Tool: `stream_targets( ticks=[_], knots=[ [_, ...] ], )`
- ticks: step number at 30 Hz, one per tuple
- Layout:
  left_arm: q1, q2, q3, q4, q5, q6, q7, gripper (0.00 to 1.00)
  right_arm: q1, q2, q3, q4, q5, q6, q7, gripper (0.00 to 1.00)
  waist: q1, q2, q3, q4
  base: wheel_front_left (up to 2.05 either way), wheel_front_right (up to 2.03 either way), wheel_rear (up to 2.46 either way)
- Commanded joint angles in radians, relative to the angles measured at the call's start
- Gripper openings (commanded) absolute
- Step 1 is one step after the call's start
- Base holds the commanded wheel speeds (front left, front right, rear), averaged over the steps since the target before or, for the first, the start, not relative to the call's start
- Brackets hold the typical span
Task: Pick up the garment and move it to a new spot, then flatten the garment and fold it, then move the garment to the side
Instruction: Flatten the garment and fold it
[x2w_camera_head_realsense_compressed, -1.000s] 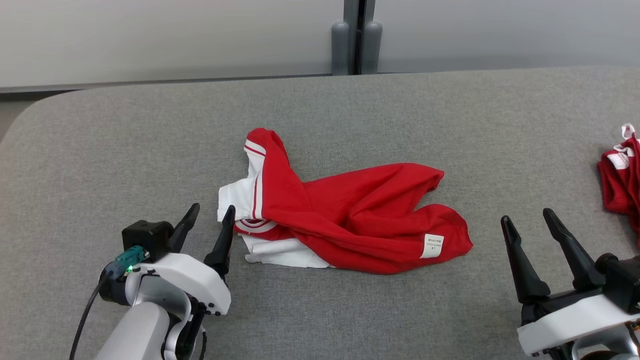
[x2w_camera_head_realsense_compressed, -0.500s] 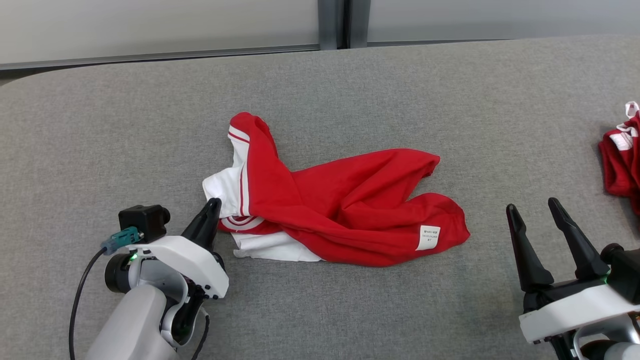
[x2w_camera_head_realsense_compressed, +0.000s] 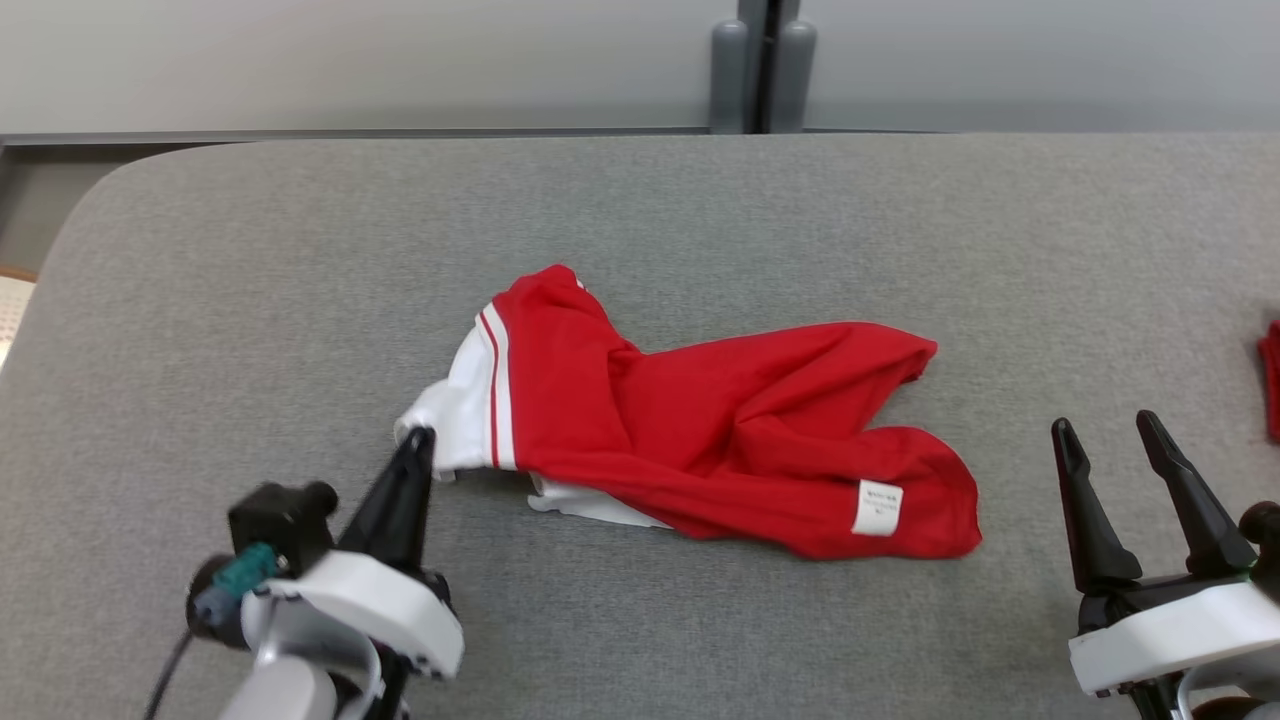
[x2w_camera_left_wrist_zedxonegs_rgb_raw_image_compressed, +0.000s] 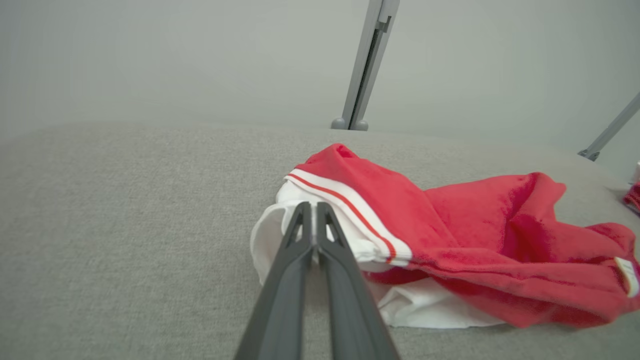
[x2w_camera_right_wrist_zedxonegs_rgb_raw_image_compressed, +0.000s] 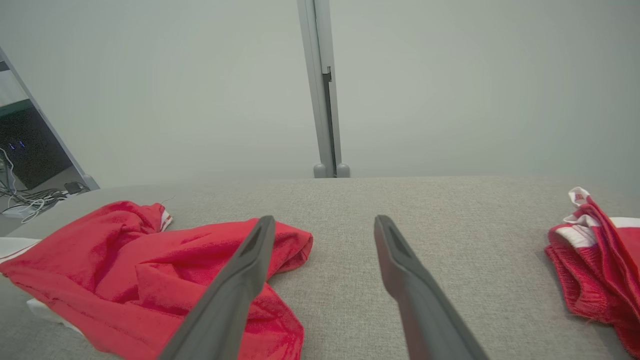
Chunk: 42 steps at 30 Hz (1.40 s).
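A crumpled red garment (x2w_camera_head_realsense_compressed: 720, 430) with a white, red-striped band lies mid-table, also seen in the left wrist view as the garment (x2w_camera_left_wrist_zedxonegs_rgb_raw_image_compressed: 465, 240) and in the right wrist view as the garment (x2w_camera_right_wrist_zedxonegs_rgb_raw_image_compressed: 125, 270). My left gripper (x2w_camera_head_realsense_compressed: 418, 440) is shut on the garment's white edge at its left end, the cloth pinched between the tips of the left gripper (x2w_camera_left_wrist_zedxonegs_rgb_raw_image_compressed: 313, 220). My right gripper (x2w_camera_head_realsense_compressed: 1105, 435) stands open to the right of the garment, nothing between its fingers; in its own view the right gripper (x2w_camera_right_wrist_zedxonegs_rgb_raw_image_compressed: 320, 225) points past the garment's right end.
The grey padded table (x2w_camera_head_realsense_compressed: 250, 300) has a rounded far-left corner. A second red and white garment (x2w_camera_right_wrist_zedxonegs_rgb_raw_image_compressed: 600, 260) lies at the right, its edge at the border of the head view (x2w_camera_head_realsense_compressed: 1270, 380). A grey post (x2w_camera_head_realsense_compressed: 760, 65) stands behind the table.
The left gripper has gone from open to shut on the garment's white edge, and that edge is now lifted and pulled leftward. The camera has shifted. The right gripper stays open.
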<state>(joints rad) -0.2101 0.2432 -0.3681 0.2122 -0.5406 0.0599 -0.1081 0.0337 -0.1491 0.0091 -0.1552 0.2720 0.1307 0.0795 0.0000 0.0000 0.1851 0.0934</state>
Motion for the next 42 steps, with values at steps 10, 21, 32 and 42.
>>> stream_targets(
  ticks=[10, 21, 32, 42],
  knots=[
    [0.205, -0.011, -0.098, -0.148, -0.006, 0.071, 0.148, 0.00, 0.006, 0.011, -0.012, -0.023, -0.005, 0.000, 0.011, 1.00, 0.0000, 0.0000, -0.010, 0.034, 0.00, 0.00, 0.00],
    [0.132, -0.036, -0.038, -0.103, 0.025, 0.070, -0.073, 1.00, 0.014, 0.011, -0.022, -0.033, -0.011, 0.000, 0.002, 1.00, 0.0000, 0.0000, -0.036, -0.013, 0.00, 0.00, 0.00],
    [0.116, 0.060, 0.066, -0.142, 0.089, 0.135, -0.131, 1.00, 0.067, -0.002, -0.036, -0.049, -0.025, 0.000, 0.023, 1.00, 0.0000, 0.0000, -0.101, -0.035, 0.00, 0.00, 0.00],
    [0.203, 0.123, 0.084, -0.162, 0.060, 0.086, -0.136, 1.00, 0.113, 0.002, -0.005, -0.057, -0.023, 0.000, 0.033, 1.00, 0.0000, 0.0000, -0.156, -0.040, 0.00, 0.00, 0.00]
  ],
)
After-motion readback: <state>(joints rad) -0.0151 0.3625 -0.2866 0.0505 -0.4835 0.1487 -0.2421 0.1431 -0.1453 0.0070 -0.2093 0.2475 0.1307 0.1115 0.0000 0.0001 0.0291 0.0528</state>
